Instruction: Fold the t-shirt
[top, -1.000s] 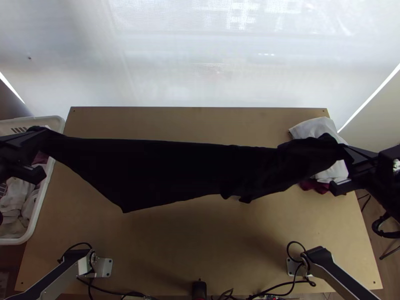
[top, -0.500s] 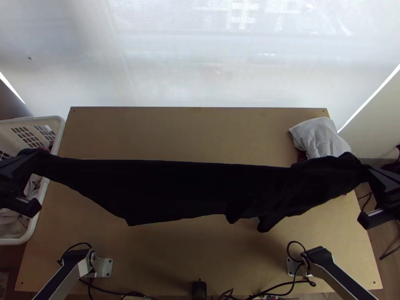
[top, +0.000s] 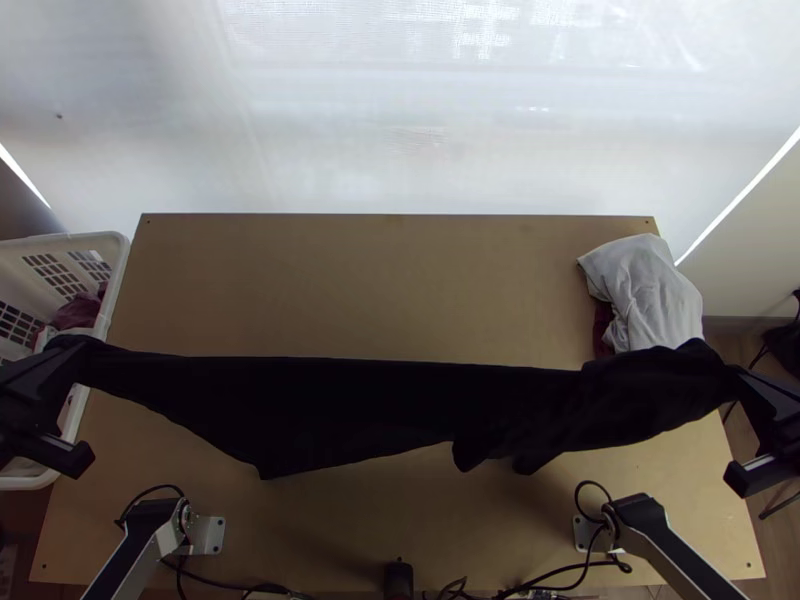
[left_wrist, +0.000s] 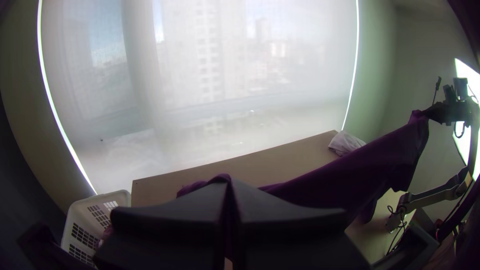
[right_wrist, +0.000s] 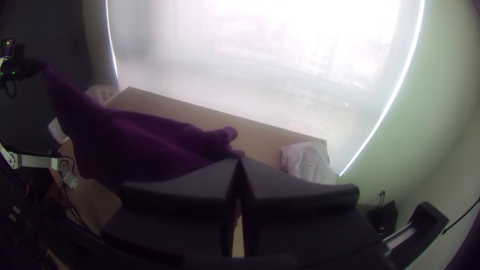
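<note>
And the shirt swings nearer, my left gripper and right gripper both clamped on it; lay-down looks next!

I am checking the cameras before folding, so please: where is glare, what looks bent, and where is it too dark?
Right wrist view: glare nearly whitens the window blind; the bright strips beside it curve. Left wrist view: the strips curve too, corners dark. Top view: the shirt looks almost black, hiding inner creases.
</note>
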